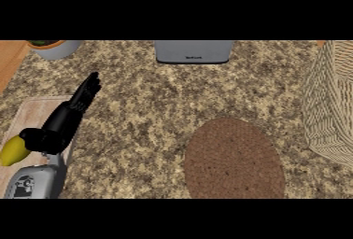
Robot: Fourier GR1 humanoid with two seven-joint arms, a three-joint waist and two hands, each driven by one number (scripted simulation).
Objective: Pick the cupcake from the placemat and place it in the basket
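Observation:
The round brown woven placemat lies on the counter at the lower middle-right, with nothing on it. I see no cupcake anywhere in the head view. A pale wicker basket stands at the right edge, cut off by the frame; its inside is hidden. My left hand rests at the left with straight fingers pointing up and away, holding nothing. My right hand does not show.
A light wooden cutting board lies at the left under my left forearm, with a yellow-green fruit on it. A grey appliance sits at the back middle, a grey plant pot at the back left.

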